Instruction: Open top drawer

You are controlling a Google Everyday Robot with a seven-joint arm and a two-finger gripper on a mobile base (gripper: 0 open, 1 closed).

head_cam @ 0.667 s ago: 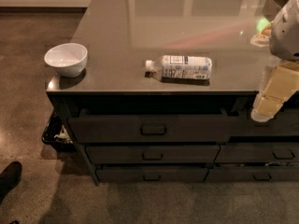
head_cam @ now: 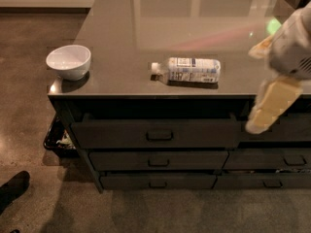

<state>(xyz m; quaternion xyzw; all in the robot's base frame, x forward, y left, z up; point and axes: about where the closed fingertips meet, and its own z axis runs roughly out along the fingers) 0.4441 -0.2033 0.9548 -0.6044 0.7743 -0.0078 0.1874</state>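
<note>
Nothing is reading legibly: the bottle label point(head_cam: 191, 69), toward 12 o'clock of centre, is showing unreadable blue print. The gripper point(head_cam: 260, 123) is hovering at 3 o'clock.

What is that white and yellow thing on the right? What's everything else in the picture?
That is a robot's arm. The pale piece at its end is its gripper, the hand it grabs with; it hangs at the right, by the front edge of the counter, and seems to hold nothing. The one camera looks down from above. On the counter sit a white bowl and a bottle lying on its side. Below is the top drawer, which the robot is meant to open.
</note>
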